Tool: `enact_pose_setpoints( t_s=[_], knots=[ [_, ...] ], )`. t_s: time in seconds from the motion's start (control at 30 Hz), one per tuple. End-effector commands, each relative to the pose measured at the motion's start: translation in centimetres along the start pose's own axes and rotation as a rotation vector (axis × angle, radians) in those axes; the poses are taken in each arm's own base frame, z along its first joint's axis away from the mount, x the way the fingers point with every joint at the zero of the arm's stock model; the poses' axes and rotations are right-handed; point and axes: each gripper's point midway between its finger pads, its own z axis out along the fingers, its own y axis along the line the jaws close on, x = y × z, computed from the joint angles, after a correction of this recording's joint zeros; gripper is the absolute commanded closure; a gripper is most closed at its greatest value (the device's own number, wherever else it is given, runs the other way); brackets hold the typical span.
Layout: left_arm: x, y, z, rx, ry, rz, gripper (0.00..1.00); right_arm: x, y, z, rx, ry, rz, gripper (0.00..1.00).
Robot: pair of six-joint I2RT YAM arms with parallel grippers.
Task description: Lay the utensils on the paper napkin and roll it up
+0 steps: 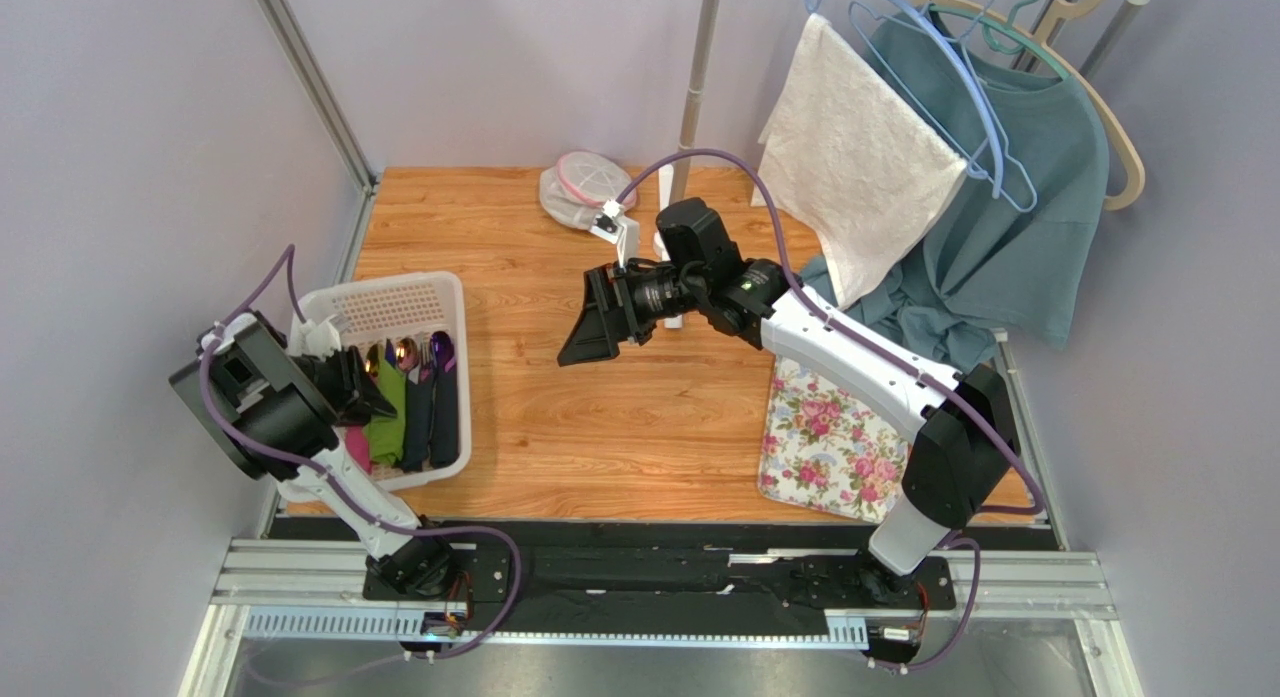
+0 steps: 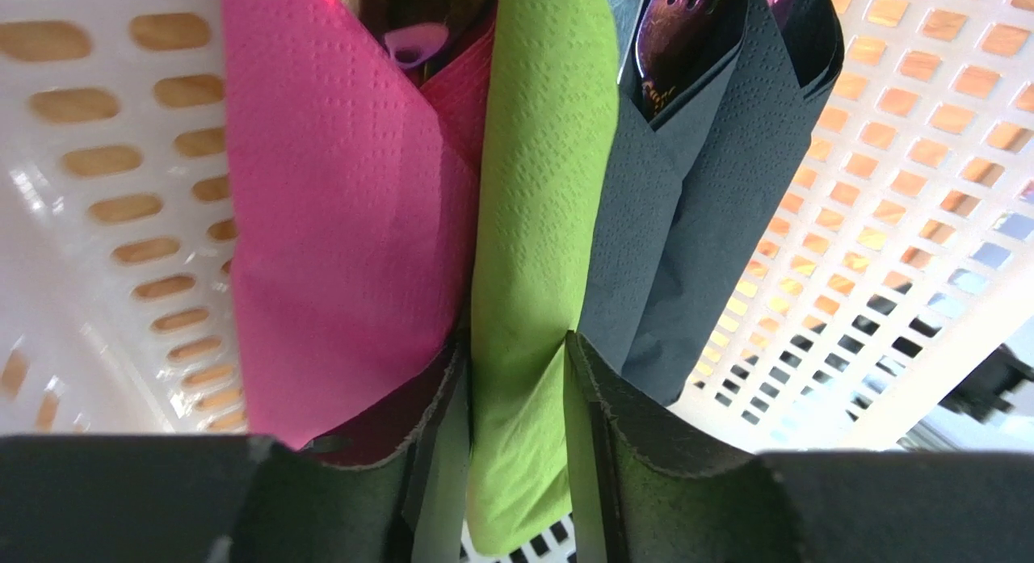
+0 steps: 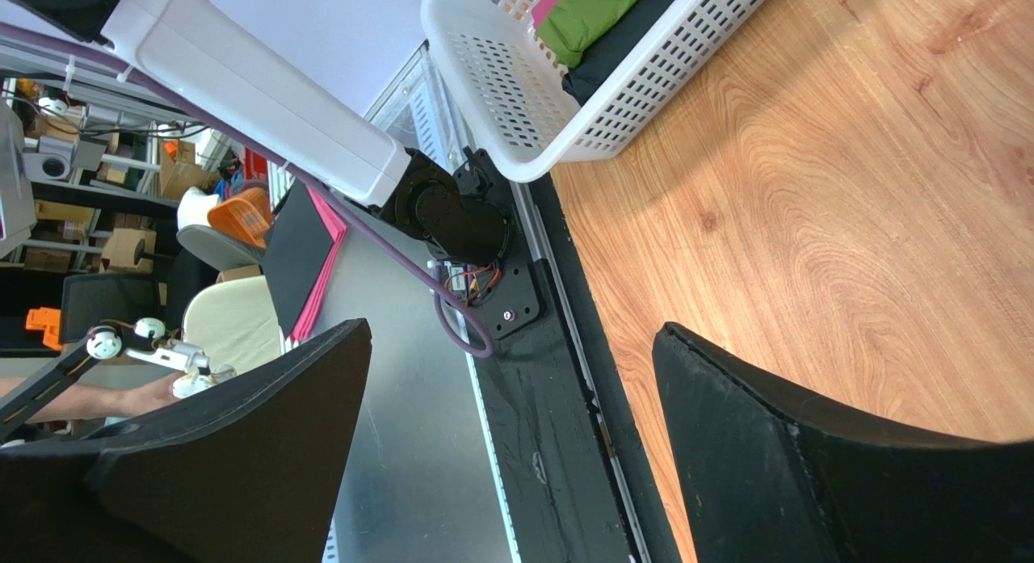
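The green paper napkin (image 2: 540, 224) stands folded in the white basket (image 2: 898, 224) between a pink napkin (image 2: 340, 224) and dark grey napkins (image 2: 692, 224). Utensils stick out of the napkin pockets: a blue-purple fork (image 2: 680, 30) in a dark one, and a glossy rounded head (image 2: 419, 6) in the pink one. My left gripper (image 2: 516, 381) is opening around the green napkin's lower end. From above, it (image 1: 353, 390) reaches into the basket (image 1: 398, 300) at the table's left. My right gripper (image 1: 594, 334) hovers open and empty over the table's middle, and the right wrist view shows it (image 3: 512, 333) empty too.
A flower-printed mat (image 1: 827, 442) lies at the right front of the wooden table. A white textured cloth (image 1: 857, 142), a teal garment (image 1: 1022, 202) and hangers (image 1: 977, 112) hang at the back right. A mesh bag (image 1: 586, 187) and a pole (image 1: 691, 97) stand at the back.
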Motion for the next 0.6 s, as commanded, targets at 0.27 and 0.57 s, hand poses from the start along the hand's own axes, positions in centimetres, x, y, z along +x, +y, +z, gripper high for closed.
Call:
enact_pose_setpoints(
  t_s=[0.27, 0.57],
  knots=[
    [-0.5, -0.9, -3.2, -0.171, -0.12, 0.104, 0.42, -1.8, 1.9, -0.8, -0.047, -0.048, -0.05, 0.1],
    [-1.5, -3.9, -7.6, -0.402, -0.269, 0.294, 0.01, -2.4, 2.0, -2.2, -0.006, -0.069, -0.085, 0.08]
  ],
)
